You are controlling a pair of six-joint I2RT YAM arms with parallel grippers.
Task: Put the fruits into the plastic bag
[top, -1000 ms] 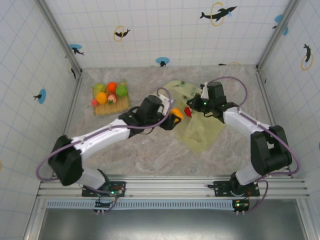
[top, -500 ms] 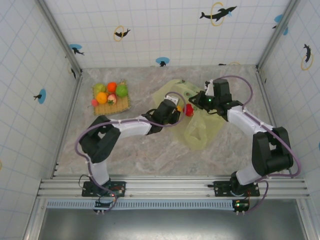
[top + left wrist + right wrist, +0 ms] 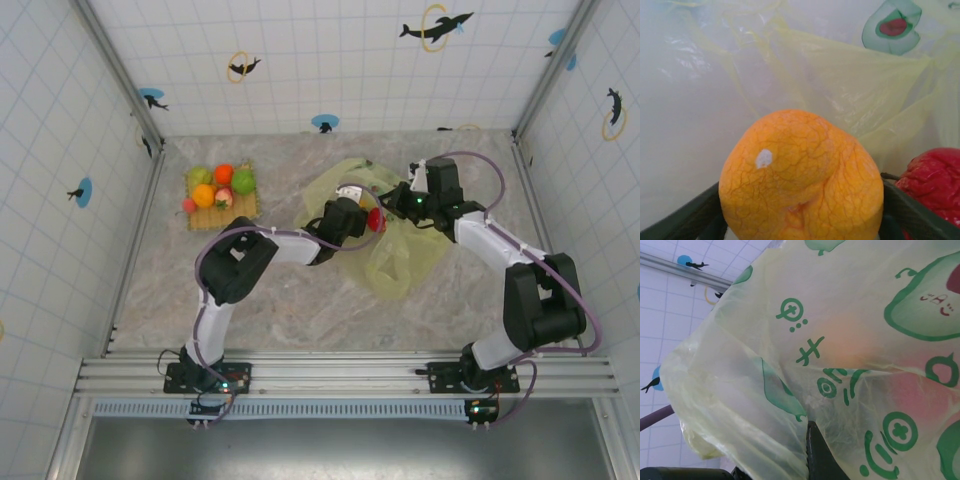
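Within the mouth of the plastic bag [image 3: 405, 265], the fingers of our left gripper [image 3: 353, 207] flank the orange fruit [image 3: 800, 175], beside a red fruit [image 3: 935, 185]; we cannot tell whether they grip it. Our right gripper [image 3: 392, 203], pressed together, pinches the bag's rim.

The thin translucent yellow-green plastic bag [image 3: 405, 262] lies crumpled right of centre in the overhead view. Its mouth is lifted open toward the upper left and its body trails down toward the lower middle. Green avocado-like prints with red centres dot the film.

Inside the mouth, in the left wrist view, a wrinkled orange toy fruit [image 3: 802, 175] with a small white spot fills the lower middle. A glossy red toy fruit [image 3: 935, 182] sits just beside it at the lower right edge. In the right wrist view, soft orange and pink glows show through the film.

A tight cluster of other small toy fruits [image 3: 220, 188], orange, bright green, yellow-green and red, rests in the upper left of the overhead view, well apart from the bag.
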